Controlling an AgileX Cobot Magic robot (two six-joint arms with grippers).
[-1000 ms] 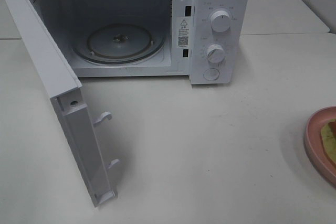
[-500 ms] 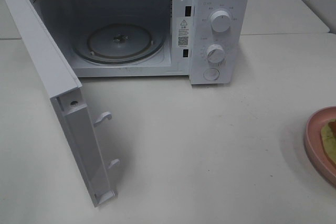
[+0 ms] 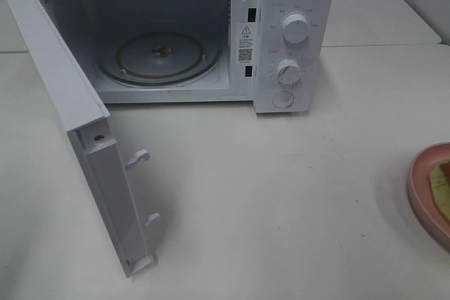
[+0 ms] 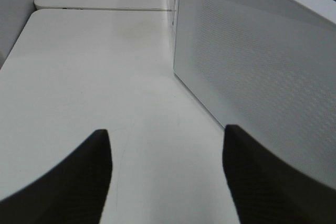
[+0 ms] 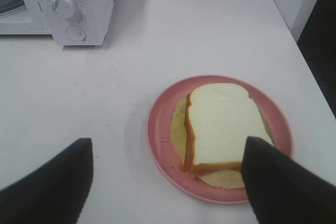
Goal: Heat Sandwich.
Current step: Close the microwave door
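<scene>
The sandwich (image 5: 223, 124), pale bread over a yellowish filling, lies on a round pink plate (image 5: 163, 140). In the high view only a sliver of the sandwich (image 3: 443, 182) and the plate (image 3: 422, 187) shows at the right edge. My right gripper (image 5: 168, 141) hovers open above the plate, its fingers wide apart on either side. The white microwave (image 3: 295, 33) stands at the back with its door (image 3: 77, 124) swung wide open and its glass turntable (image 3: 160, 55) bare. My left gripper (image 4: 167, 130) is open over the table, beside the door's outer face (image 4: 252, 66), with nothing between its fingers.
Two knobs (image 3: 295, 28) and a round button sit on the microwave's right panel. The open door juts far forward over the left of the white table (image 3: 281, 194). A seam joins another table behind. Neither arm shows in the high view.
</scene>
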